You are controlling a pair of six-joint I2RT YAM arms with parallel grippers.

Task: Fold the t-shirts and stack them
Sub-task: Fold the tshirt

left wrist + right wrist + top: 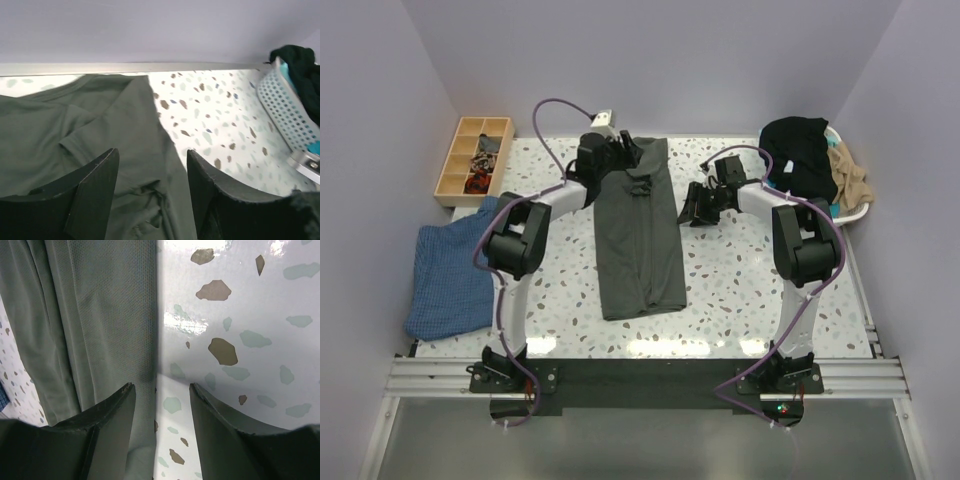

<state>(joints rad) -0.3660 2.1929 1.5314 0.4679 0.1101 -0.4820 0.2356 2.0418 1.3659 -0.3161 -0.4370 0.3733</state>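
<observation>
One grey t-shirt [638, 235], one blue cloth [450, 275]; left hand [152, 155] and right hand [162, 387] both released

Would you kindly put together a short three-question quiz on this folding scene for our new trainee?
1. True or false: the left gripper is clamped on the grey t-shirt.
2. Fill in the word: the blue cloth lies at the ___ side of the table.
3. Where is the black shirt? A: in the white basket at the far right. B: on the grey t-shirt. C: on the blue cloth.

Key:
1. False: its jaws stand open with nothing between them.
2. left
3. A
</observation>
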